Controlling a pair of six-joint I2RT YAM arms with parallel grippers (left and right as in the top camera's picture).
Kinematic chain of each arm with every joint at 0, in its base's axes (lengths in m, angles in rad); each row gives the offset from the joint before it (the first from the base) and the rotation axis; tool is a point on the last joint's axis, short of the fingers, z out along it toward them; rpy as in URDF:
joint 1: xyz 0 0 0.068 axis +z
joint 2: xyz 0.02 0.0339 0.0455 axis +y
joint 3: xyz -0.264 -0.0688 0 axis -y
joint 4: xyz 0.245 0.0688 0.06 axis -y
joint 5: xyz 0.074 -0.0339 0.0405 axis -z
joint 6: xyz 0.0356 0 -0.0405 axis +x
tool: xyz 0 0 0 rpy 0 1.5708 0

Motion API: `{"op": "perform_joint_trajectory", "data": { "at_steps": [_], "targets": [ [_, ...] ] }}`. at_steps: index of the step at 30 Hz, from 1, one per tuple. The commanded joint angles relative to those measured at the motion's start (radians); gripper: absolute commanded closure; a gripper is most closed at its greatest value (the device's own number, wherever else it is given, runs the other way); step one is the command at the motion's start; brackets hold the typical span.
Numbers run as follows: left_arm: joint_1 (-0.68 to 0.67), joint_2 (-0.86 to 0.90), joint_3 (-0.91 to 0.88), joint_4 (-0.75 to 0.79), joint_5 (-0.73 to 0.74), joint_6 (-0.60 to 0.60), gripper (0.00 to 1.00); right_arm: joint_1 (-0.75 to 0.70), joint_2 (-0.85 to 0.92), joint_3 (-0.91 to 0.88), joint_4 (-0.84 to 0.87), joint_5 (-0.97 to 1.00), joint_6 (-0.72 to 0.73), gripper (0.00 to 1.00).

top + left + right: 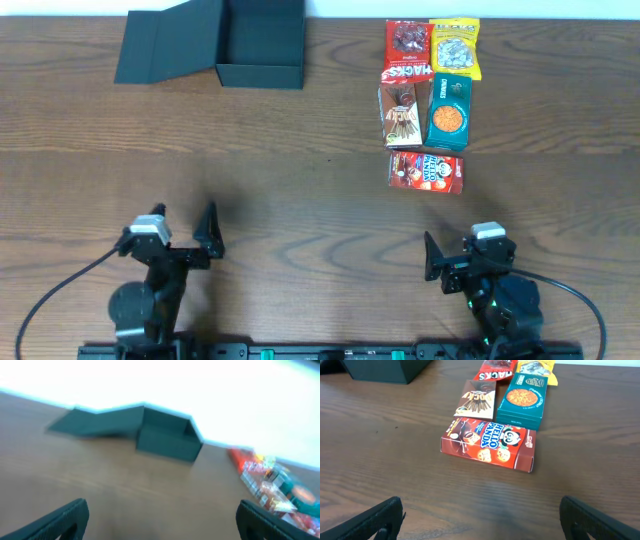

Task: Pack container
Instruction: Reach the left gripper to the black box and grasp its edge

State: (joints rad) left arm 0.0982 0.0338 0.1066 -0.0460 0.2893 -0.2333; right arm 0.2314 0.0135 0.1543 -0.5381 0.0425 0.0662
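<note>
**A:** Where is the container, and how would it handle?

**B:** The container [262,45] sits open at the far left of the table [300,200], its flap lid [165,45] folded back to its left. It's cardboard, so I judge it light, fairly stiff but crushable. I'd steady it by a side wall, not the flap.

**A:** And the snacks?

**B:** Close together, far right. The Hello Panda box [489,445] lies nearest my right hand [458,250].

**A:** Your hands?

**B:** My left hand [183,225] and the right are both spread wide, holding nothing, at my near edge
</note>
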Motion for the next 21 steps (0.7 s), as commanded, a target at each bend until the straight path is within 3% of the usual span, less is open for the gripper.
{"op": "perform_joint_trajectory", "data": {
  "at_steps": [1,9,17,21],
  "targets": [
    [0.006,0.08,0.0,0.082,0.01,-0.037,0.05,-0.008,-0.008,-0.01,0.0,0.013,-0.015,0.01],
    [-0.045,0.593,0.076,0.451,0.018,-0.055,0.05,-0.008,-0.008,-0.01,0.0,0.013,-0.015,0.01],
    [-0.155,1.196,0.467,0.474,0.019,-0.003,0.05,-0.008,-0.008,-0.01,0.0,0.013,-0.015,0.01],
    [-0.164,1.437,0.702,0.455,0.018,-0.139,0.05,-0.008,-0.008,-0.01,0.0,0.013,-0.015,0.01]
  ]
}}
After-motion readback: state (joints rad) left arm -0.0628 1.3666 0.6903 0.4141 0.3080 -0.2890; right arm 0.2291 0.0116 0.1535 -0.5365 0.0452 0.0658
